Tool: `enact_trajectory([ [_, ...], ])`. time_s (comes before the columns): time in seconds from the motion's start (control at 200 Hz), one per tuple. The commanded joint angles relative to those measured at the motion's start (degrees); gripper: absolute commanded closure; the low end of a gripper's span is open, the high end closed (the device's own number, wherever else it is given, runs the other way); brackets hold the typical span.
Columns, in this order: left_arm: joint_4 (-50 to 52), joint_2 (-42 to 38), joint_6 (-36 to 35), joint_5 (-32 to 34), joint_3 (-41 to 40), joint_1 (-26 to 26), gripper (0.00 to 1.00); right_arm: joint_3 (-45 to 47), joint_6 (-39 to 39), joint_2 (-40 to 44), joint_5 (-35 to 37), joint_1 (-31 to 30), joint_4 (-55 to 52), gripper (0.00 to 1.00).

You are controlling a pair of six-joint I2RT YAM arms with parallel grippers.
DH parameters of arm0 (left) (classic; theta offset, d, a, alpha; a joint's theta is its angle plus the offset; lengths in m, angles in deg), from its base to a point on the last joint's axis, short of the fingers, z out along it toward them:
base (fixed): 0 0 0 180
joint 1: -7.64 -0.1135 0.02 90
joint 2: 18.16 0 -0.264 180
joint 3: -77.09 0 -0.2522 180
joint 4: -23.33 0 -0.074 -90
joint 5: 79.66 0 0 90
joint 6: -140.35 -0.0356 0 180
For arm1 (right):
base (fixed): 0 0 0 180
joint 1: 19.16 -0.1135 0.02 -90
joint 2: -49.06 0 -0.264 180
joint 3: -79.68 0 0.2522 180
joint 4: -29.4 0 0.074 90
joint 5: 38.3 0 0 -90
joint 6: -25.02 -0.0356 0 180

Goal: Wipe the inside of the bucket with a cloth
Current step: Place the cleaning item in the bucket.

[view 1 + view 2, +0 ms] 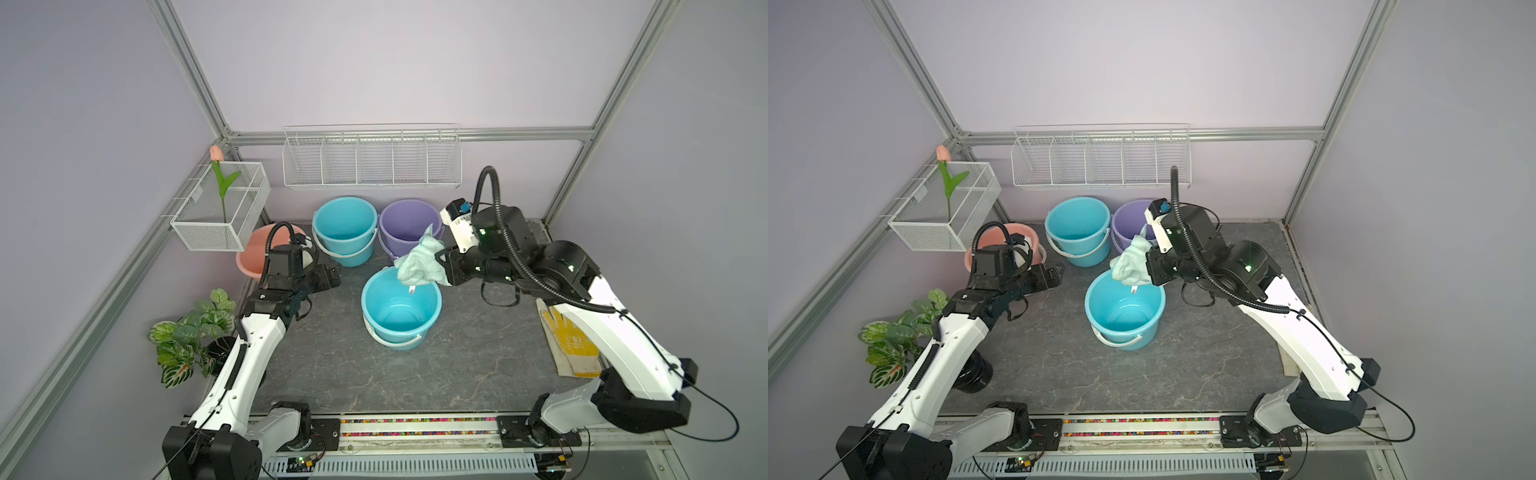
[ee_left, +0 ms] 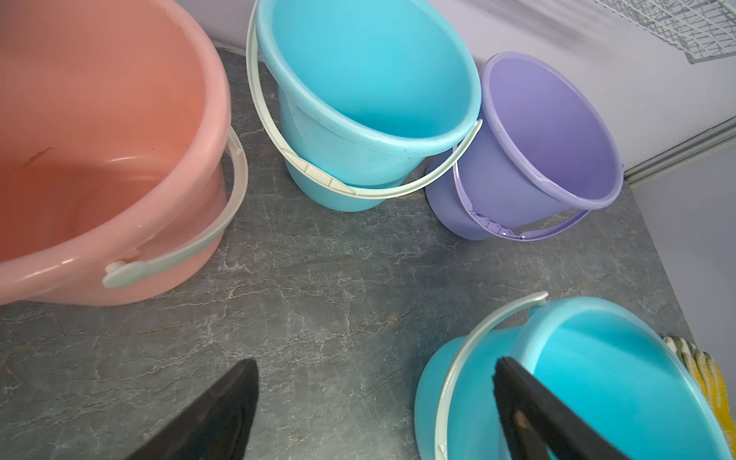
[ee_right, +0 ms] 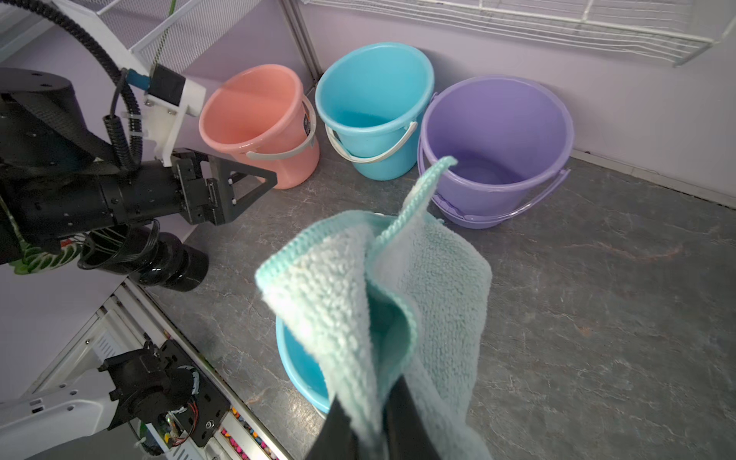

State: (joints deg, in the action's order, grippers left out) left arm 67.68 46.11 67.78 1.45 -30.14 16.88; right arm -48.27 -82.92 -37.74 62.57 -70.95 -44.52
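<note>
Right gripper clamped on the bunched mint-green cloth. Cloth hangs in the air over the far rim of the near blue bucket, with its white tag dangling above the bucket's mouth. Contact with the rim: cannot tell. Bucket upright, mid counter. Left gripper has its jaws wide and hovers beside the pink bucket, well apart from the cloth.

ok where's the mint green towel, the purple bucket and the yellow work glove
pale mint-green terry cloth (image 1: 419, 266): in a top view, middle of the bunched fabric
purple plastic bucket (image 1: 402, 223): in a top view, inner wall
yellow-and-white work glove (image 1: 572, 340): in a top view, yellow palm
</note>
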Motion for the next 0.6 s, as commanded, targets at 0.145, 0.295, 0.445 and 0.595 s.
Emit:
enact_trajectory([
  [0.145,-1.88,-1.67,0.16,-1.49,-1.42,0.08,0.04,1.18,0.97,-8.43,-2.82,-1.56,-0.16,0.85],
  [0.295,-1.06,-2.29,-0.81,0.06,-1.26,0.08,0.04,8.89,0.22,-11.11,-5.84,-1.61,7.49,0.85],
  [0.445,-0.87,-2.3,-0.88,0.34,-1.25,0.08,0.04,17.49,-1.3,-13.58,-7.4,-1.58,14.79,0.84],
  [0.595,0.32,-1.48,-0.71,1.41,-0.61,0.8,0.07,23.72,-1.75,-16.96,-7.88,-1.48,21.08,0.82],
])
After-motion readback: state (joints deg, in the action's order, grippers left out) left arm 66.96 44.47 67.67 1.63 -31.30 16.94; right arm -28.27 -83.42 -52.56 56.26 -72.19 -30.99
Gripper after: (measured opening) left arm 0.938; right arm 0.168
